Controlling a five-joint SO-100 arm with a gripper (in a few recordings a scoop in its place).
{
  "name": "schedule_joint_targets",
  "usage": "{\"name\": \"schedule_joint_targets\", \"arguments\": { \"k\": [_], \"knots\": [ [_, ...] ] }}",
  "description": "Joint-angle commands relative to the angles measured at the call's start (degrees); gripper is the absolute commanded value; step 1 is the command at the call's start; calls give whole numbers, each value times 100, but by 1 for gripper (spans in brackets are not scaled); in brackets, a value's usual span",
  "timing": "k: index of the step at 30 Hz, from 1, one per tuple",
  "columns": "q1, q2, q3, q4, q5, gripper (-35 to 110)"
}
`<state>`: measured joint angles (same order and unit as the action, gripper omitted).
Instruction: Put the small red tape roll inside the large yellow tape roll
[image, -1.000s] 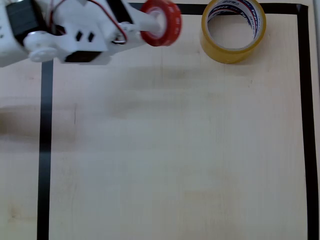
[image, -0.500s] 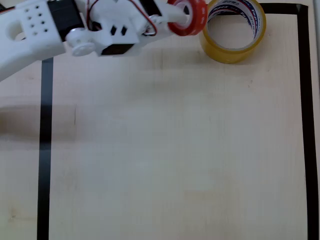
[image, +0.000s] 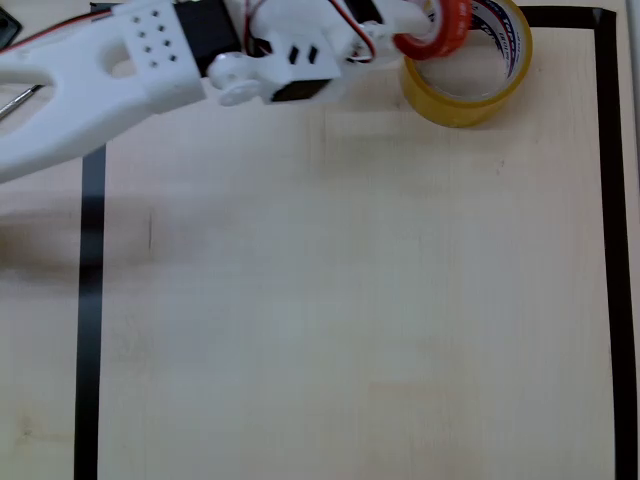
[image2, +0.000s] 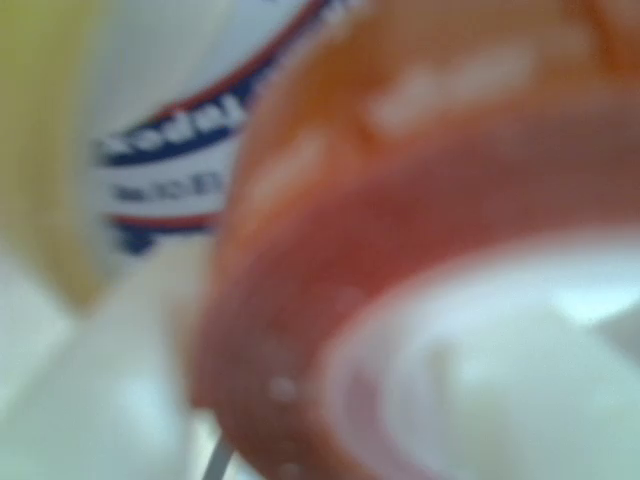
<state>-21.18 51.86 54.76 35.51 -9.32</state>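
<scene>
Gripper (image: 425, 25) clamped on the red roll (image: 445, 28), held over the left rim of the yellow roll (image: 465, 95) at the table's (image: 350, 300) top edge in the overhead view. Black border tape (image: 90, 320) frames wide bare wood below. Yellow roll's white core has red and blue print; wrist view too blurred to read it (image2: 170, 140).

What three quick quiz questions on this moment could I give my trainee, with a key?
1. True or false: the red tape roll already lies flat on the table.
2. Which does the red roll overlap in the overhead view: (a) the yellow tape roll, (b) the black border tape?
3. What colours is the print on the yellow roll's core?

Key: 1 false, the gripper carries it; 2 a; 3 red and blue.
</scene>
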Motion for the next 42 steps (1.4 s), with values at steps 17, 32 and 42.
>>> {"name": "schedule_joint_targets", "arguments": {
  "k": [17,32,42],
  "knots": [
    [229,-2883,-6855,2628,44,17],
    [255,-1336,-6855,5124,79,3],
    [624,-70,-6855,6812,492,0]
  ]
}}
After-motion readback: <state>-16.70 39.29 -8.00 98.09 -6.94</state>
